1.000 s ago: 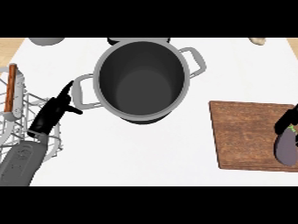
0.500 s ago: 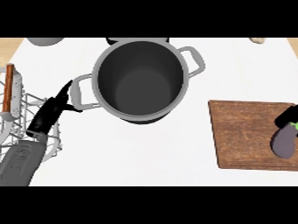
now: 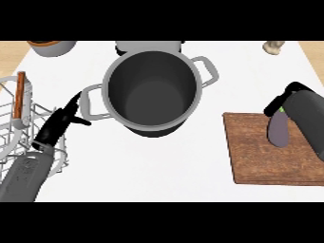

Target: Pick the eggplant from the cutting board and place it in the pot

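Head view, long purple eggplant, green stem

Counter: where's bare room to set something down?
Bare counter in front of the pot, between wire basket and cutting board; also a strip right of the pot, above the board. Crowded left: left hand sits between basket and pot.

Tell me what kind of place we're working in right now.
Most likely a kitchen counter: a metal pot sits on the white worktop, an eggplant is over a wooden cutting board, and a wire basket stands at the left.
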### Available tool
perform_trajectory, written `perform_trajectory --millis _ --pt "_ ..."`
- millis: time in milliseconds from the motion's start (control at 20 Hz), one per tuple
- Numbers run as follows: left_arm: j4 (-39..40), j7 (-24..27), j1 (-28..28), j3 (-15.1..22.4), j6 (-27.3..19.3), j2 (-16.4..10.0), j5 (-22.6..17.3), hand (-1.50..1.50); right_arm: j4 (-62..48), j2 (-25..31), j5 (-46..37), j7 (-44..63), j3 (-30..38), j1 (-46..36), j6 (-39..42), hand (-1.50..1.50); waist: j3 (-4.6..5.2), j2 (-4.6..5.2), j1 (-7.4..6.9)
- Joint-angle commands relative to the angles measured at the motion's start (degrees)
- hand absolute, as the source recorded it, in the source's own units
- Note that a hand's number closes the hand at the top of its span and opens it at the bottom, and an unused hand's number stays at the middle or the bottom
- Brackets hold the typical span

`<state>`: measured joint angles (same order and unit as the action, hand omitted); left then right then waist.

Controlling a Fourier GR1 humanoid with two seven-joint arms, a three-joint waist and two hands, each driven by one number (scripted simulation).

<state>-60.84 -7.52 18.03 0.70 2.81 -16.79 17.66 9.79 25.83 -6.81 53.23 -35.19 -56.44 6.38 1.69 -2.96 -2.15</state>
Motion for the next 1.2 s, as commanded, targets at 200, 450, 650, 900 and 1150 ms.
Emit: perform_trajectory --millis 200,450,650,900,1150 --pt "3.29 -2.54 -0.79 -5.72 -3.19 0.41 -2.02 0.00 7.47 -8.00 -8.67 7.36 -6.63 -8.78 -19.94 1.50 -0.42 -4.70 0.27" --pt "5.81 -1.35 -1.13 -6.49 -2.07 -0.03 -0.88 0.00 12.32 -11.10 -16.05 11.27 -11.54 -19.02 -27.20 1.50 -0.48 -5.72 -0.71" --pt "6.74 -1.30 0.05 -8.42 -2.03 -0.14 -0.83 0.00 15.19 -13.33 -21.01 14.27 -14.08 -26.92 -29.55 1.50 -0.75 -5.45 0.22" --pt "5.75 -1.20 0.07 -10.13 -1.52 0.23 -0.93 0.00 16.40 -17.40 -25.34 20.27 -15.70 -35.62 -27.05 1.50 -1.19 -4.33 0.08" --pt "4.16 -2.07 -0.66 -12.14 -1.49 1.13 -1.09 0.00 16.49 -20.81 -25.73 25.99 -13.53 -41.80 -23.42 1.50 -1.55 -2.38 0.63"
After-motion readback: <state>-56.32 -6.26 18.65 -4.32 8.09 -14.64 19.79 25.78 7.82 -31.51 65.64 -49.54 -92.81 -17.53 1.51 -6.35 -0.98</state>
